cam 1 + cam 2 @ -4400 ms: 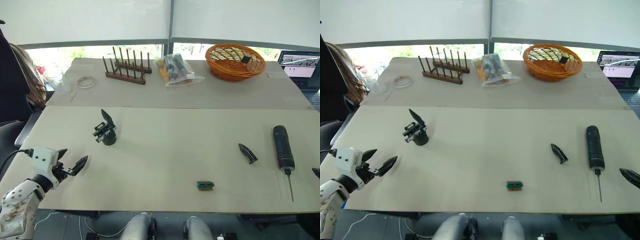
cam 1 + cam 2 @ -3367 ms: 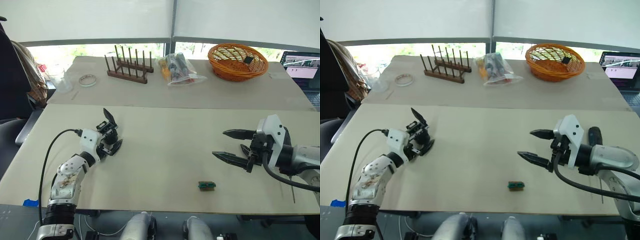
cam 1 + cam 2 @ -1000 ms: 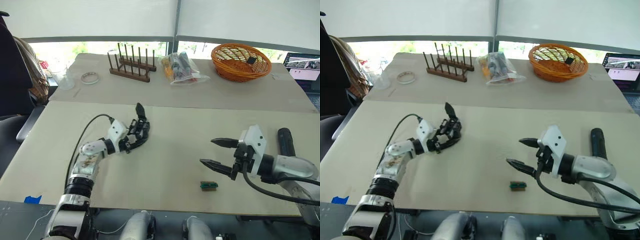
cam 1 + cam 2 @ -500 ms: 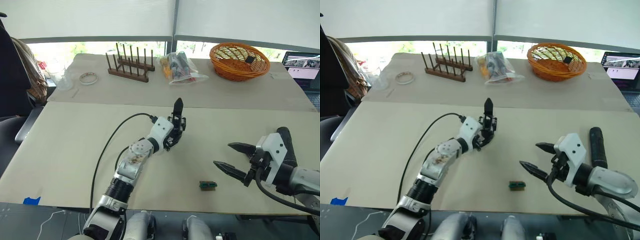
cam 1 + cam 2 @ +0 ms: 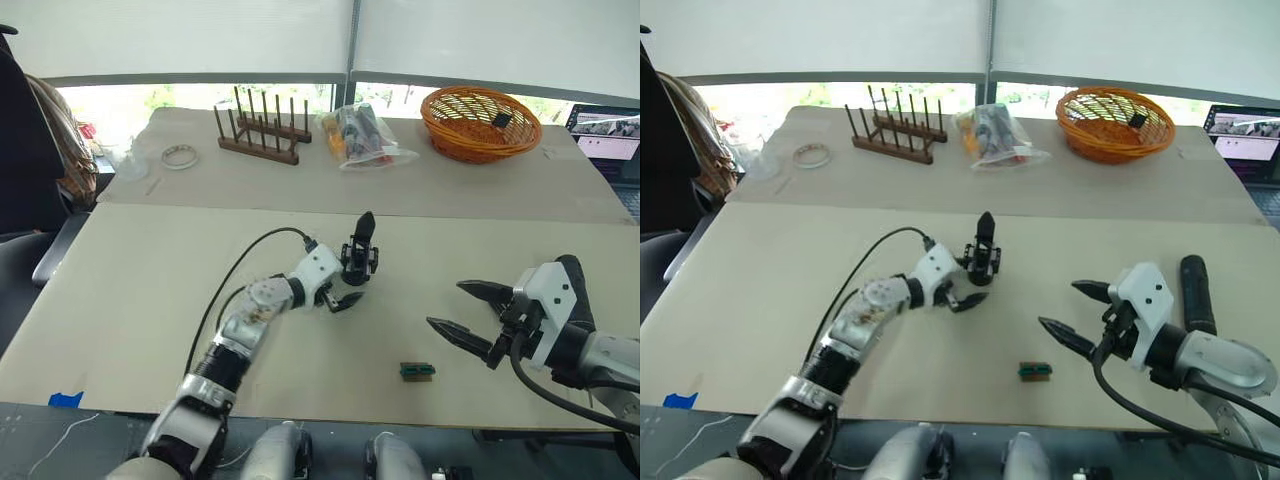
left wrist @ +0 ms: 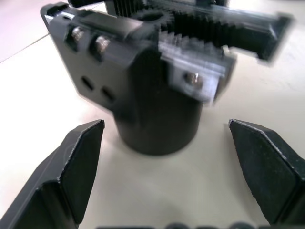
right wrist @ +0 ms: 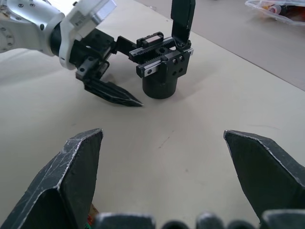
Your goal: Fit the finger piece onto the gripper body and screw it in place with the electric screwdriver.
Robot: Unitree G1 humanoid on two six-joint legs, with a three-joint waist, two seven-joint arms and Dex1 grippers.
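Observation:
The gripper body [image 5: 362, 252] stands upright near the middle of the table, round base down and its black finger pointing up. My left gripper [image 5: 349, 281] is open around it; in the left wrist view the fingers [image 6: 78, 162] stand wide on either side of the base [image 6: 157, 102] without touching it. My right gripper [image 5: 462, 313] hovers open to the right, facing the body [image 7: 164, 71]. Behind the right wrist lies the electric screwdriver, its black handle [image 5: 1195, 290] partly covered. The finger piece is hidden.
A small green block [image 5: 416, 371] lies near the front edge, between the grippers. On the far table stand a wooden rack [image 5: 262, 135], a plastic bag [image 5: 362, 140], an orange basket [image 5: 480, 120] and a tape roll [image 5: 180, 155]. A laptop [image 5: 605, 130] sits far right.
My left gripper carried the gripper body from the left to the table's middle, set it down and has now opened off it. The right gripper has hardly moved in the last half second.

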